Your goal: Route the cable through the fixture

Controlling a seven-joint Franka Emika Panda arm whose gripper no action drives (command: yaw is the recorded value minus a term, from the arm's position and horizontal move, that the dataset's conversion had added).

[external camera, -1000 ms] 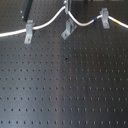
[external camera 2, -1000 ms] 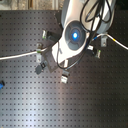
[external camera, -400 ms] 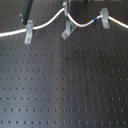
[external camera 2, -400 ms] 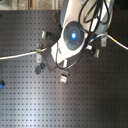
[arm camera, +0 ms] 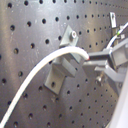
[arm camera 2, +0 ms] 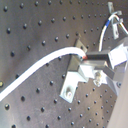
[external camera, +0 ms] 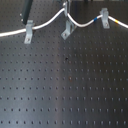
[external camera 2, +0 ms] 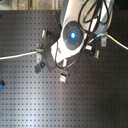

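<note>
The white cable [external camera: 47, 22] runs in from the first exterior view's left and passes the left metal clip [external camera: 28, 31]. It rises to my gripper [external camera: 65, 11], dips to the right of the middle clip [external camera: 66, 31], and reaches the right clip [external camera: 104, 18], with a blue band just before it and a yellow band beyond it. The gripper is shut on the cable just above the middle clip. In the first wrist view the fingertips [arm camera: 91, 59] pinch the cable [arm camera: 45, 75] beside the clip [arm camera: 61, 72]. The second wrist view shows the same: gripper [arm camera 2: 86, 58], cable [arm camera 2: 40, 67], clip [arm camera 2: 75, 79].
The black perforated board [external camera: 65, 85] fills the first exterior view. In the second exterior view the arm body [external camera 2: 73, 35] hides the gripper; several clips stand around it, one [external camera 2: 63, 76] below and one [external camera 2: 102, 40] to the right. The cable [external camera 2: 17, 56] enters from that same view's left.
</note>
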